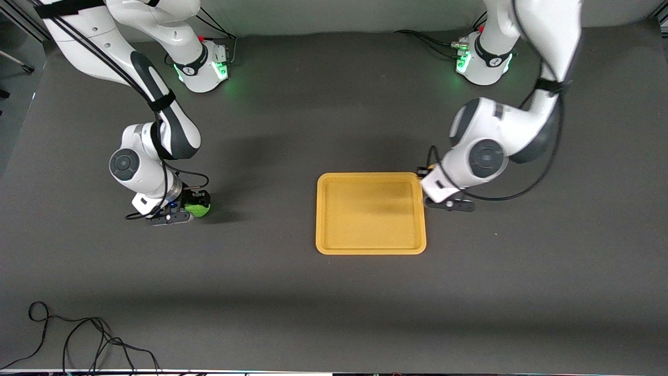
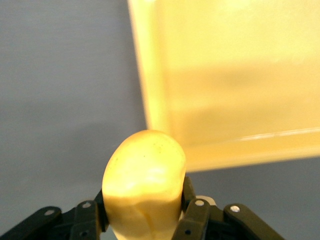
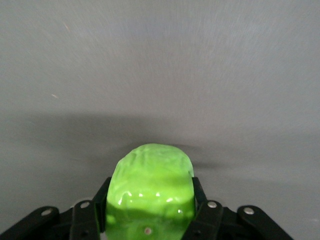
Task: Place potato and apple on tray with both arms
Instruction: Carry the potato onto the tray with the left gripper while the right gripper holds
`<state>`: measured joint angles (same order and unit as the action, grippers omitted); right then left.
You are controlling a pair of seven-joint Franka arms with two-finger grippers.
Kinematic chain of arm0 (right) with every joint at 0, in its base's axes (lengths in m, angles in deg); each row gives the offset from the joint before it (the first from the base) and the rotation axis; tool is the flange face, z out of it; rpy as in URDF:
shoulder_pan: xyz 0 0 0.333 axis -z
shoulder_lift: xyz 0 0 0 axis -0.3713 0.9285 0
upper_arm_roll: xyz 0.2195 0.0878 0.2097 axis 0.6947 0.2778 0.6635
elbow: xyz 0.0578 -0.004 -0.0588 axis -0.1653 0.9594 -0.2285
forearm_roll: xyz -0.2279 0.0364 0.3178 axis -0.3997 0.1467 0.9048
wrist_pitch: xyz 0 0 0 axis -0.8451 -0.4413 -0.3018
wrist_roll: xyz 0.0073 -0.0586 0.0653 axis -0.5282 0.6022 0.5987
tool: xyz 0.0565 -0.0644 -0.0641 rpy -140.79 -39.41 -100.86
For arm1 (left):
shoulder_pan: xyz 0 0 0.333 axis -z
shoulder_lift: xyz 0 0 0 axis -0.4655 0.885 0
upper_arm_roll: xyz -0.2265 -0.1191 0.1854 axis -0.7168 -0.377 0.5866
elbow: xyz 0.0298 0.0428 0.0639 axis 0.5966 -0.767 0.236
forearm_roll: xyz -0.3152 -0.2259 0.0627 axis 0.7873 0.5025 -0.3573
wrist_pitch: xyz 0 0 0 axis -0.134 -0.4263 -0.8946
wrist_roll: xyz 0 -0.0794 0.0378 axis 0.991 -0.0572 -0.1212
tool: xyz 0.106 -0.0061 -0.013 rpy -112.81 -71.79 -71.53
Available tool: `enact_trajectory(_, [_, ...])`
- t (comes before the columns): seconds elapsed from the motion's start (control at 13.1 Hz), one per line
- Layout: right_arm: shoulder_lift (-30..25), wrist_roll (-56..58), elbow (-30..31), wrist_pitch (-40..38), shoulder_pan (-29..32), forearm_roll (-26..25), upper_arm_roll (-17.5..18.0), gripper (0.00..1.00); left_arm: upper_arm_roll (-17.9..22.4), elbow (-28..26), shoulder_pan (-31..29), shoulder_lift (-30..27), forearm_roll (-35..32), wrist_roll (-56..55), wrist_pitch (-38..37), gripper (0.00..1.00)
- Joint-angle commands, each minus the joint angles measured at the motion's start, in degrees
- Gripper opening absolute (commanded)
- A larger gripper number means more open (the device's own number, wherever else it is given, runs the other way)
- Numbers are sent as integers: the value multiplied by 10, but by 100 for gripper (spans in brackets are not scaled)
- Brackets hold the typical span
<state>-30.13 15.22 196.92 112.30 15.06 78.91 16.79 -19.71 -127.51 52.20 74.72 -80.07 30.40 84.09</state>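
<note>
Tray: your flat orange-yellow plastic tray point(image 1: 370, 213) sits empty on the surface.
Right gripper point(image 3: 150, 220): fingers clamp the bright green textured apple point(image 3: 150, 190), well apart from the tray.
Left gripper point(image 2: 145, 215): fingers hold the lumpy yellow potato point(image 2: 144, 180) just beside the tray's rim.
Left to do: you've both grasped, neither placed.

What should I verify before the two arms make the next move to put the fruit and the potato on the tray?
1. Left hand shut on potato: ok.
2. Right hand shut on apple: ok.
3. Tray holds nothing: ok.
4. Left hand over tray: not ok, it is beside the rim at the left arm's end.
5. Right hand near tray: not ok, it is toward the right arm's end of the table.
6. Apple lifted off table: cannot tell.
</note>
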Motion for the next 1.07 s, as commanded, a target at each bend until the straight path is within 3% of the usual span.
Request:
enact_trajectory(0.0, [-84, 17, -82, -174, 0, 10, -1, 35, 13, 6, 22, 54, 5, -32, 82, 5])
enact_trajectory(0.23, [-112, 13, -221, -356, -1, 9, -2, 35, 13, 30, 26, 92, 5, -63, 125, 9])
enact_trajectory(0.38, [-126, 19, -289, -429, -1, 6, -10, 35, 13, 43, 25, 100, 6, -64, 124, 12])
enact_trajectory(0.61, [-118, 12, -354, -473, -5, 5, -9, 35, 13, 57, 28, 104, 7, -84, 124, 19])
enact_trajectory(0.99, [-96, 9, -384, -473, -7, 10, -6, 35, 13, 70, 31, 124, 0, -97, 124, 38])
